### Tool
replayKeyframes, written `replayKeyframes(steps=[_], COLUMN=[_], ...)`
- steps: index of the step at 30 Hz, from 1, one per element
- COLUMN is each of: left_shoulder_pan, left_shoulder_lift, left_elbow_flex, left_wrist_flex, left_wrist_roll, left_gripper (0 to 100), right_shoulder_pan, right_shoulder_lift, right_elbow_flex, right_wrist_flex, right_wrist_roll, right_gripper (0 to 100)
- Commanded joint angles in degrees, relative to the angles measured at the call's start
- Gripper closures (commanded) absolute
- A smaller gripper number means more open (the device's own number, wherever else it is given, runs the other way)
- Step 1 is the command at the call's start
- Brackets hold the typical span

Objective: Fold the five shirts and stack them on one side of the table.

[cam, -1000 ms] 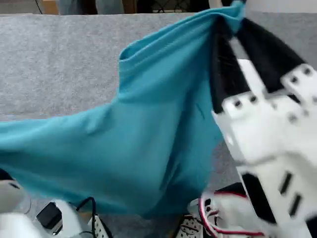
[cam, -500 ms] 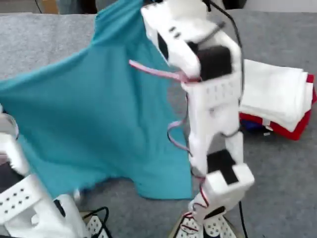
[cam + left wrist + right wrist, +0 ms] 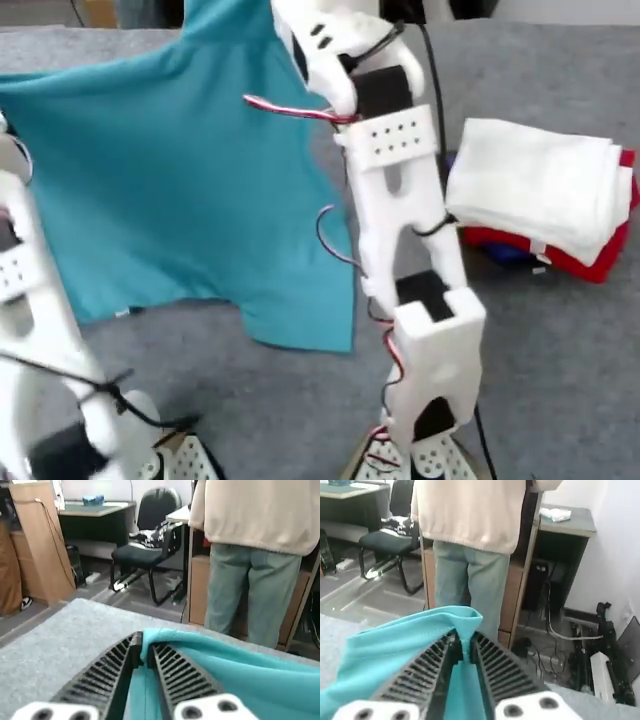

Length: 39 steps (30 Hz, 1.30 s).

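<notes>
Teal cotton shirt (image 3: 180,180) is held stretched above the grey felt table (image 3: 560,390), its edges pinched in the closed jaws of the left gripper (image 3: 145,652) and right gripper (image 3: 465,645), having been swung leftwards clear of the folded white-and-red stack (image 3: 540,190), so flattening for folding is judged next.

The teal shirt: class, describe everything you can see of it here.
The teal shirt is plain and looks like soft knit cloth, with no print showing. It is unfolded and stretched wide: the left gripper and the right gripper are each shut on a fold of its edge. The rest hangs over the grey table, its lower edge uneven. Whether it touches the table cannot be told.
</notes>
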<state>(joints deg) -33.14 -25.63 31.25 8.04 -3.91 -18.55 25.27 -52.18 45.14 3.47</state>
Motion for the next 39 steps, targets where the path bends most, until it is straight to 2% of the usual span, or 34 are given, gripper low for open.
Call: replayKeyframes(steps=[1,4,10,16,18,23,27,31,37,39], left_shoulder_pan=[0.22,0.40,0.57,1.36,2.51,4.79,1.98,-3.38,-8.66,-9.54], left_shoulder_lift=[5.27,7.21,7.30,7.21,7.21,7.21,7.21,7.21,7.21,7.21], left_elbow_flex=[-6.02,-4.97,-1.19,2.68,4.26,9.01,12.09,13.05,16.66,16.13], left_wrist_flex=[-1.41,0.88,13.10,25.14,29.63,39.30,41.23,41.41,41.49,41.23], left_wrist_roll=[0.62,0.62,0.62,0.44,-2.81,-16.26,-20.75,-23.56,-31.30,-31.47], left_gripper=[97,97,97,97,97,97,97,97,97,97], right_shoulder_pan=[1.14,0.97,1.14,1.05,1.67,3.08,1.76,1.85,1.32,1.58], right_shoulder_lift=[0.22,0.57,0.75,2.15,3.30,3.82,3.82,3.74,-1.54,-4.53], right_elbow_flex=[-0.13,-0.22,-0.04,4.18,6.81,12.26,13.05,13.05,16.48,17.19], right_wrist_flex=[1.49,7.30,17.32,30.07,31.47,35.52,46.15,53.63,55.30,54.24], right_wrist_roll=[-0.09,0.00,0.88,11.16,12.75,15.38,19.87,20.66,20.75,21.10], right_gripper=[98.5,98.5,98.5,98.5,98.5,98.5,98.5,98.5,98.5,98.5])
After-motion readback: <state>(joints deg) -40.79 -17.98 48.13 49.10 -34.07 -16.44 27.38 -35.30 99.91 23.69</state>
